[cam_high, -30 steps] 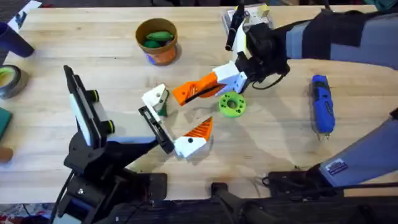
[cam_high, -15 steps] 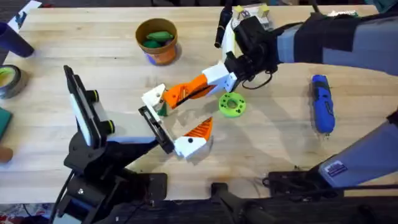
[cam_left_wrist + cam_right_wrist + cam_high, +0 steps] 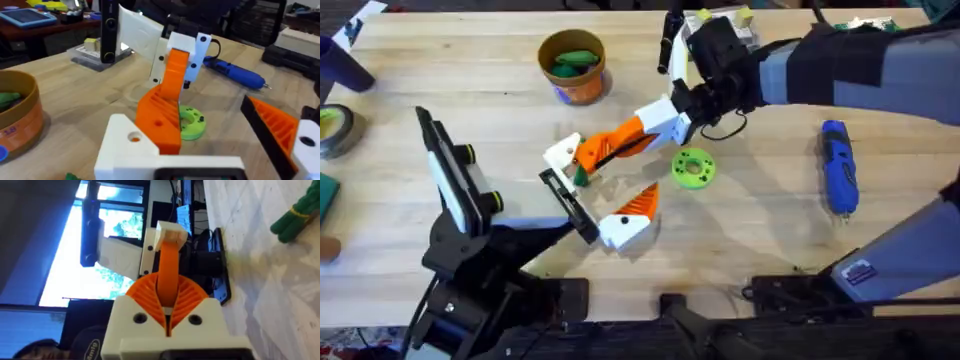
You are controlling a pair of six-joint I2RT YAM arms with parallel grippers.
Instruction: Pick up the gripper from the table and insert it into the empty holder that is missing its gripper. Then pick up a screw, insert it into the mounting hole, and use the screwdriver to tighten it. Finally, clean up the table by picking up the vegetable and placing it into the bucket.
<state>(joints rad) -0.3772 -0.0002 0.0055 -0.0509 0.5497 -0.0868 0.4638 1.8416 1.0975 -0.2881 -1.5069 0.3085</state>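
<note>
My right gripper (image 3: 670, 118) is shut on the gripper (image 3: 620, 140), a long orange finger held well above the table. Its orange end (image 3: 162, 112) rests against the white holder (image 3: 563, 152), which sits on one side of my left gripper (image 3: 603, 187). That holder (image 3: 127, 145) carries no orange part. Opposite it stands the white block with an orange wedge (image 3: 632, 212), and the left jaws are wide apart. My right pads (image 3: 187, 300) clamp the orange finger (image 3: 167, 267). The dark green vegetable (image 3: 582, 176) lies beside the holder. The bucket (image 3: 572, 68) stands at the back. The blue screwdriver (image 3: 838, 165) lies at the right.
A lime green ring (image 3: 693, 168) lies just right of the held finger. A clear box of small parts (image 3: 720, 25) sits at the back behind the right arm. A dark blue cylinder (image 3: 340, 60) and a tape roll (image 3: 335, 130) stand at the left edge.
My right arm moved left and slightly back, carrying the orange finger until its end met the white holder. The left arm shifted a little.
</note>
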